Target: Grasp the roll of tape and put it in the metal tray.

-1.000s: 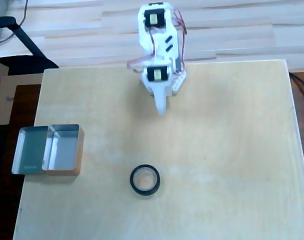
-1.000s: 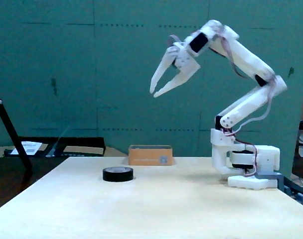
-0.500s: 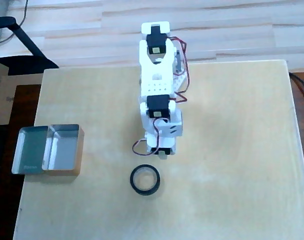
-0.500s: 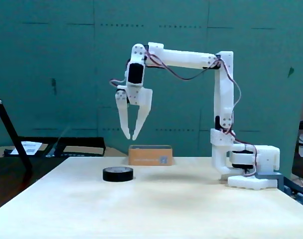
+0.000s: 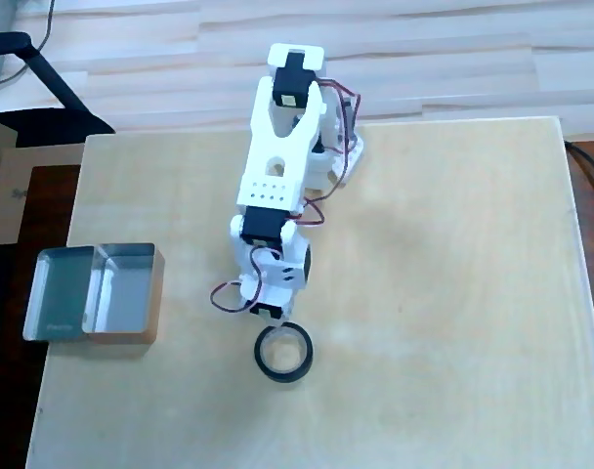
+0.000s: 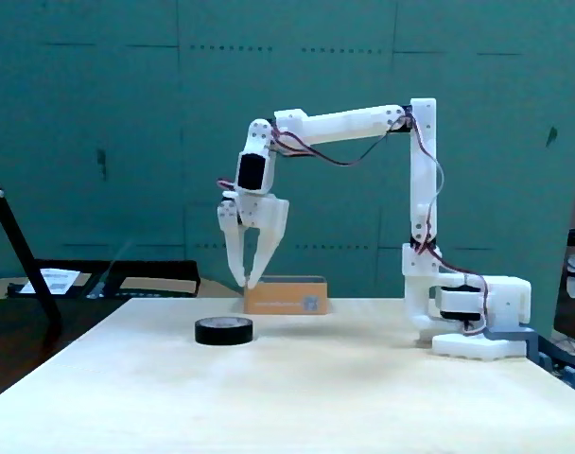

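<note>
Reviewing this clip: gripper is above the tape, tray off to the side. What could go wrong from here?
1. The roll of tape has a thin wall. In the overhead view the gripper sits over its near rim, so the fingers may straddle it poorly and push it aside.
2. The fingers look nearly closed in the fixed view. They may land on top of the rim instead of around it.
3. The metal tray sits at the table edge, so a drop could overshoot.

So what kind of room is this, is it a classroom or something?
Probably a hobby or lab workbench. A small white robot arm is fixed on a plain wooden table, with only a tape roll and a metal tray laid out for practice.
</note>
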### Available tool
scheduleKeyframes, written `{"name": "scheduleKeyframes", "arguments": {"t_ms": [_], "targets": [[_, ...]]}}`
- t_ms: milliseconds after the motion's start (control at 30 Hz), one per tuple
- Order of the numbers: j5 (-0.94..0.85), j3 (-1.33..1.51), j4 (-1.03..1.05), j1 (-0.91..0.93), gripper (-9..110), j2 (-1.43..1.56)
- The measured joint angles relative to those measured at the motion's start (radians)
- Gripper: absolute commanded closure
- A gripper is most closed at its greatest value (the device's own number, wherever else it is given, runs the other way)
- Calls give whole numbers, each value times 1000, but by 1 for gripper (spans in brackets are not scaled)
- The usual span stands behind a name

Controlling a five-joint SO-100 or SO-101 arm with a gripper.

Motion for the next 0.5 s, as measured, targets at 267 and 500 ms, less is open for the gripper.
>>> {"name": "scheduleKeyframes", "arguments": {"t_ms": [267,500], "targets": [[3,44,-57,2,99,0],[5,44,-58,2,88,-84]]}}
